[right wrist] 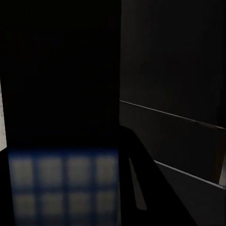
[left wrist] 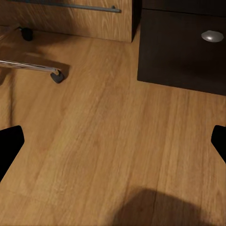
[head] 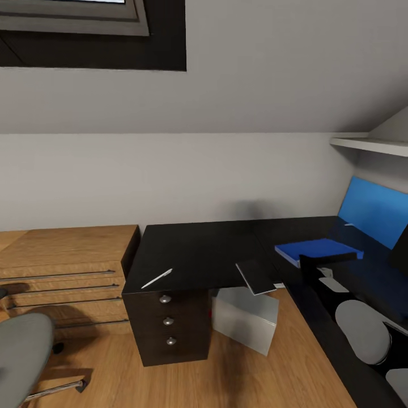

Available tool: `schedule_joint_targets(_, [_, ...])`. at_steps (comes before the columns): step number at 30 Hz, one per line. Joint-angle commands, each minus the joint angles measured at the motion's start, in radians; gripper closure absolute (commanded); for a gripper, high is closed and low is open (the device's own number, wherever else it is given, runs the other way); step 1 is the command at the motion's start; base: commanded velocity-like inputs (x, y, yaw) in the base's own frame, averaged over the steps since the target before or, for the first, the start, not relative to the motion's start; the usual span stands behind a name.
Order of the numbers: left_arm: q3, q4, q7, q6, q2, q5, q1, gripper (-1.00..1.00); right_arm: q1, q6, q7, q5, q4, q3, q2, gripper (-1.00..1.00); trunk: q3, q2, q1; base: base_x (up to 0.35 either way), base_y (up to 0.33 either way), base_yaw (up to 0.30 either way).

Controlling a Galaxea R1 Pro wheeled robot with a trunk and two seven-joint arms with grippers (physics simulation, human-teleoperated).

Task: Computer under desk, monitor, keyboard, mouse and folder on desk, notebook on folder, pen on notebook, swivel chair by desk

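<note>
Black desk, one pen, one notebook, one folder, left fingers apart, right holding the folder.

Pen: on worktop, above drawers
Notebook: overhanging worktop edge
Folder: in right gripper, over worktop, right
Computer: under worktop

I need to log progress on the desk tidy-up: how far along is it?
Done: the computer is under the desk. The folder is still in the right gripper, at the desk. Left: the notebook overhangs the desk edge, off the folder; the pen lies apart; the swivel chair stands away.
</note>
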Motion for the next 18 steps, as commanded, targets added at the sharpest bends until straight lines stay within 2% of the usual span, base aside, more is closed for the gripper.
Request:
schedule_joint_targets(1, [-0.009,-0.003,0.01,-0.002,0.001,0.002,-0.001,-1.0,-0.001,0.004,0.002,-0.007,0.001,-0.003,0.0,1.0,-0.001,-0.001,0.0,0.0,0.0,0.0])
schedule_joint_targets(10, [-0.009,-0.003,0.01,-0.003,0.001,0.002,-0.001,-1.0,-0.001,0.003,0.001,-0.009,0.001,-0.004,0.003,1.0,-0.001,-0.001,0.0,0.0,0.0,0.0])
schedule_joint_targets(18, [-0.009,-0.004,0.01,-0.005,0.001,0.002,-0.001,-1.0,-0.001,0.002,0.002,-0.017,-0.002,-0.006,0.026,1.0,-0.001,-0.001,0.0,0.0,0.0,-0.02])
